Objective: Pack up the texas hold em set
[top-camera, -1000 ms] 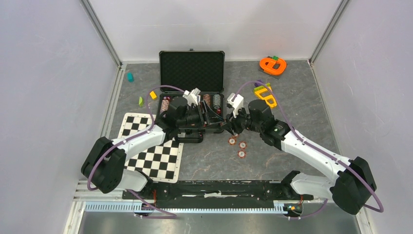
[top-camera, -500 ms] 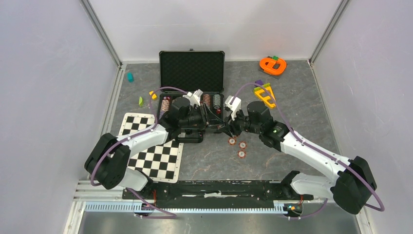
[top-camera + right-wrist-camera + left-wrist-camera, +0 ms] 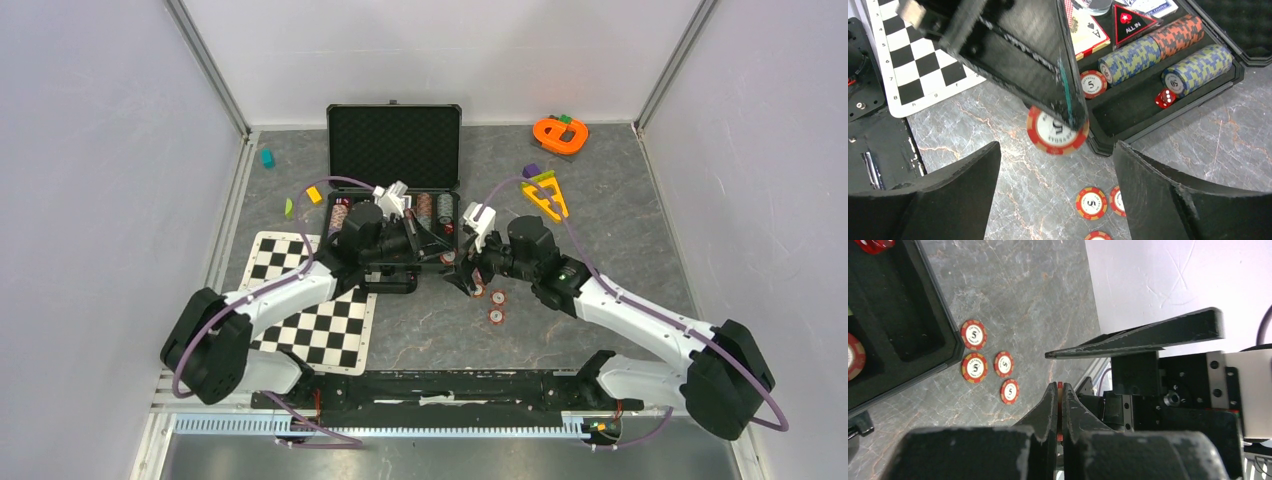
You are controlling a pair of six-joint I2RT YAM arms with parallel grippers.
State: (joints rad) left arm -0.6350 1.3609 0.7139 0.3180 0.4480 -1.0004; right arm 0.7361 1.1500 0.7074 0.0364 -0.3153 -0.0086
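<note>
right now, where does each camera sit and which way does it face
top: above and behind the bases, looking down on the table; left arm, right arm, open case.
left wrist: looks along the shut left hand pinching a chip, toward loose chips.
right wrist: looks down between the open right hand's fingers at the case.
shared: both wrist views show the pinched chip.

Top view high from near edge, looks down on whole worktop (image 3: 600, 190). Wrist views close; both share loose poker chips (image 3: 1004, 364) (image 3: 1091, 203) by briefcase (image 3: 903, 335).
</note>
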